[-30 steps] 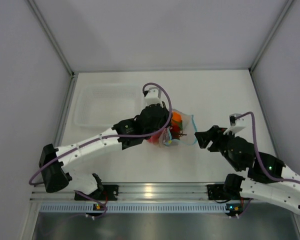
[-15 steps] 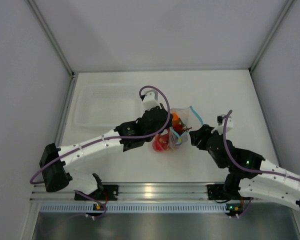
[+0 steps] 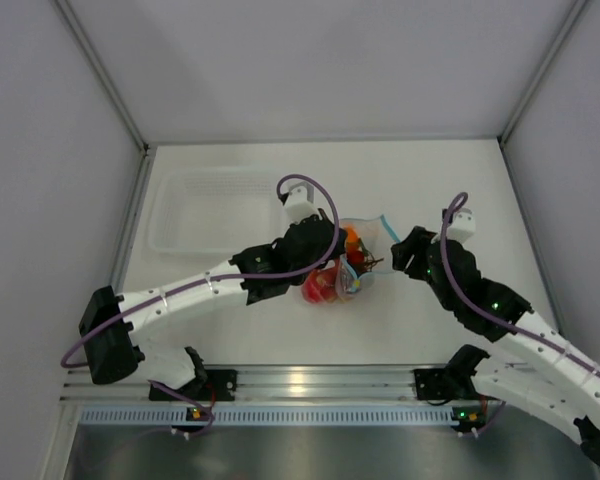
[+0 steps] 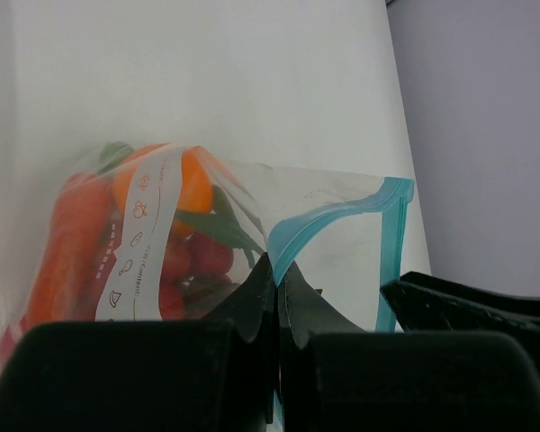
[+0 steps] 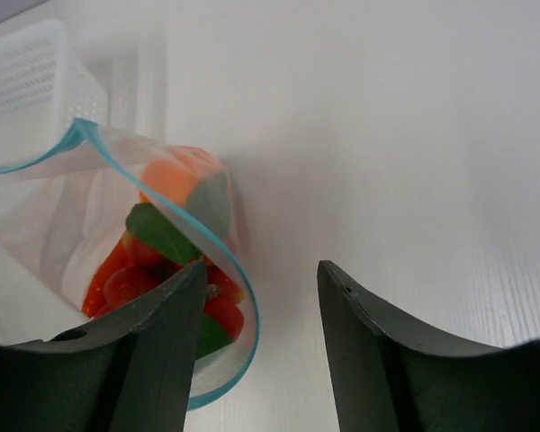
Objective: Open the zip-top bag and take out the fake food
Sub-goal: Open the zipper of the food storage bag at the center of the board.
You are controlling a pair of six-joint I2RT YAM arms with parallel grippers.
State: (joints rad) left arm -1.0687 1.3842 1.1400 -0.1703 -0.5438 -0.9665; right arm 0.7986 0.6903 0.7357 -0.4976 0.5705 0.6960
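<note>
Tabletop (image 3: 460, 180) of plain white, walled on three sides, hosts two robot arms working on a bagged set of toys. From the near left the left arm (image 3: 180, 295) reaches to the middle; the right arm (image 3: 510, 320) comes in from the near right. At the far left sits a clear tray (image 3: 165, 235), near the work but apart from it. Mid-table, between the grippers, lies the zip-top bag (image 3: 365, 232), its teal strip now thrown to the far right side where a second ago it curled along the near right. The left gripper (image 4: 274, 270) is clamped tight on one lip of the bag. The right gripper (image 5: 263, 267), jaws apart and holding nothing, is moving in to close on the bag's edge; its wrist view shows the mouth gaping in a wide loop. The fake food (image 5: 139, 261) remains inside, orange and red pieces piled together. By this reading the opening looks largely done, and removal has yet to begin
</note>
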